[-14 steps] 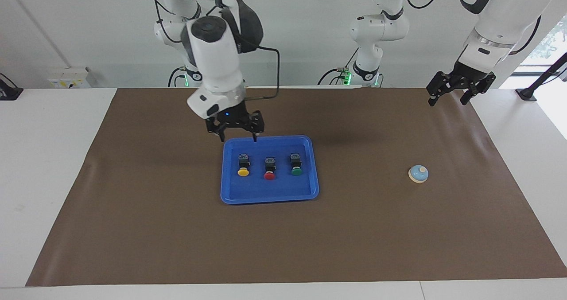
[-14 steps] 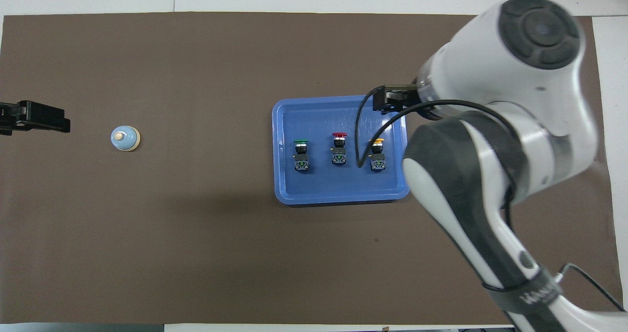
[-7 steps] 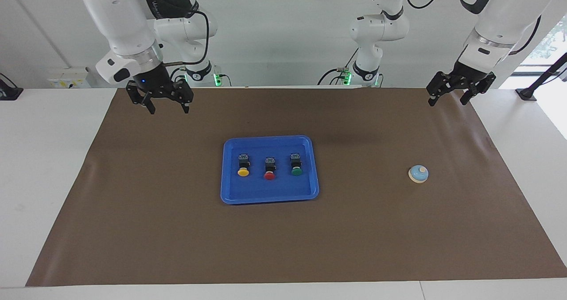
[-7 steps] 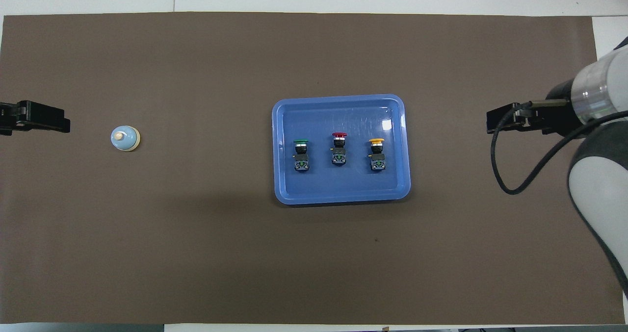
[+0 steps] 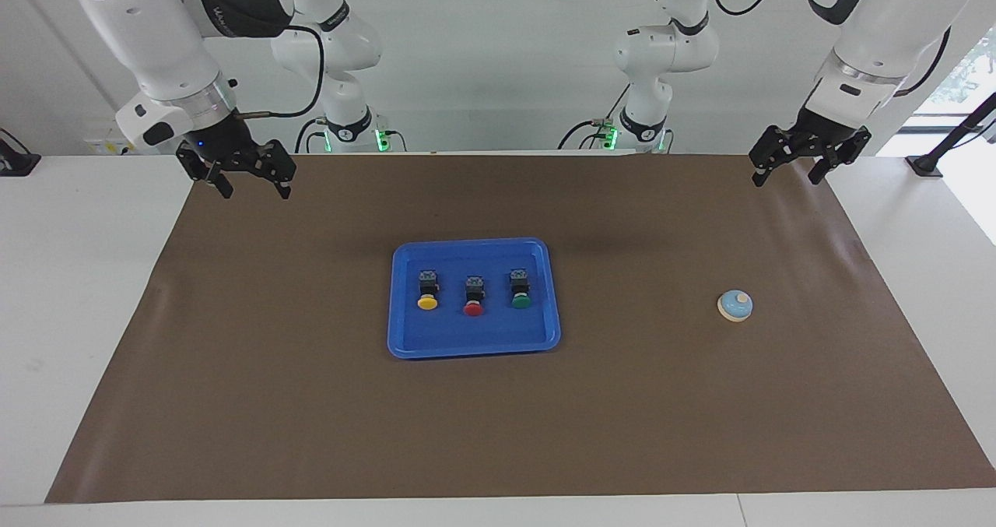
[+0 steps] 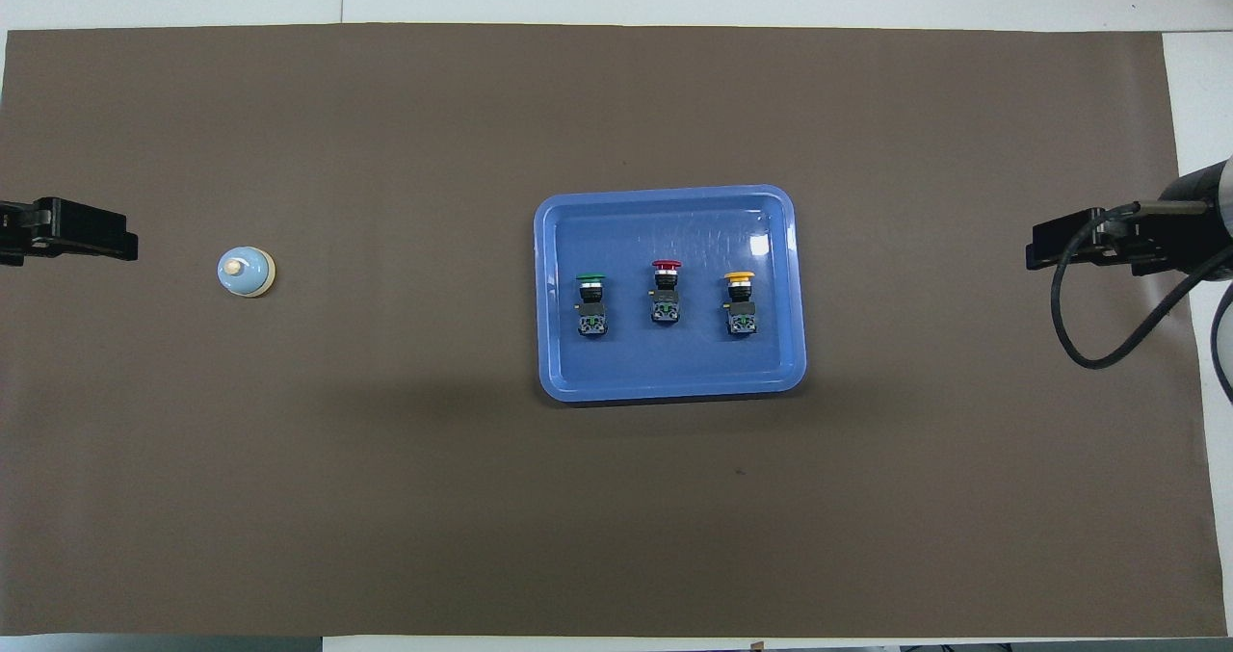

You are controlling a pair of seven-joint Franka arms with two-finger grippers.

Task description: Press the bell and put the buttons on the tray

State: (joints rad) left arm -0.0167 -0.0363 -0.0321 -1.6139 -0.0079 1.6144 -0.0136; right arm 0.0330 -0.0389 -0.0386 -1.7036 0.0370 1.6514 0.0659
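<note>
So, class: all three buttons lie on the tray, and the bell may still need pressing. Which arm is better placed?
Left, probably. The left gripper, open, hangs at the call bell's end of the table; the right gripper is past the blue tray.

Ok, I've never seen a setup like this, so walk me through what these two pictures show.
Two white robot arms stand at a table covered by a brown mat. One picture looks at them from across the table; the other looks down from above their end. A flat bright-blue plastic tray holds three black-bodied push buttons in a row: yellow-capped, red-capped, green-capped. A small light-blue call bell sits on the mat toward the left arm's end. The left gripper and right gripper hang open over the mat's ends, holding nothing.
</note>
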